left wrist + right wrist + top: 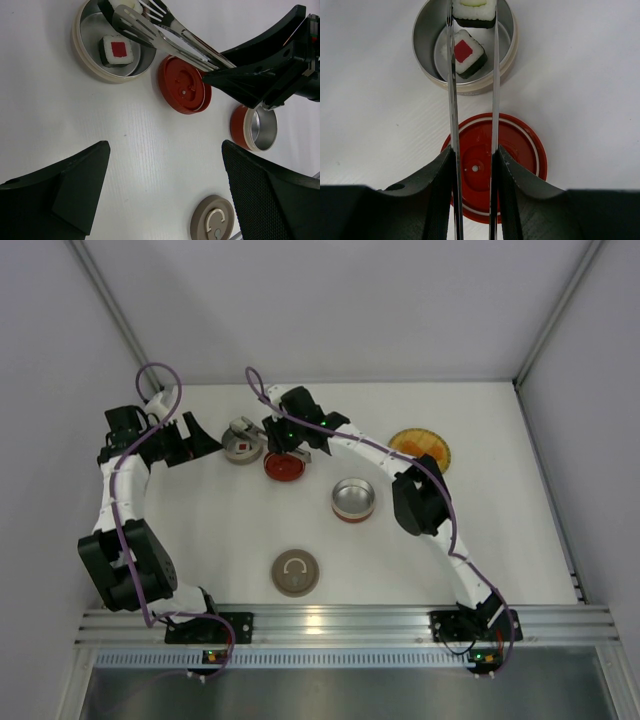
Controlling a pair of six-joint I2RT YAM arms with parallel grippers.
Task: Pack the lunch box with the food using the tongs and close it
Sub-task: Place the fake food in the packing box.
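While the left gripper (165, 150) hangs with its jaws spread wide and empty just left of the beige tin (470, 89), the right gripper (474, 155) reaches in from the tin's right, its jaws pinched on the two arms of the silver tongs (495, 90). The tong tips clamp a held roll (474, 15) over the tin's far rim, as the right wrist camera sees it. How high the roll hangs above the tin cannot be told.

To do this step well, the roll probably needs to come a little inward, over the bare floor of the tin beside the resting roll (465, 52). It should then go down low before the squeeze is eased. A slow release would let the tongs spring apart without flicking the piece out. Lifting the tongs straight up afterwards should keep the tips off the rim. The tin looks light, so a nudge could slide it.

The resting roll lies flat inside the tin: white rice, a black wrap and a square red centre. The held roll shows the same white and black, with a pale greenish centre mostly cut off by the frame edge. A red lid (520, 150) lies just right of the tin, and a red-banded tin (353, 500) sits further right. Orange chunks (418, 443) wait on a yellow plate (440, 455), well apart to the tin's right.
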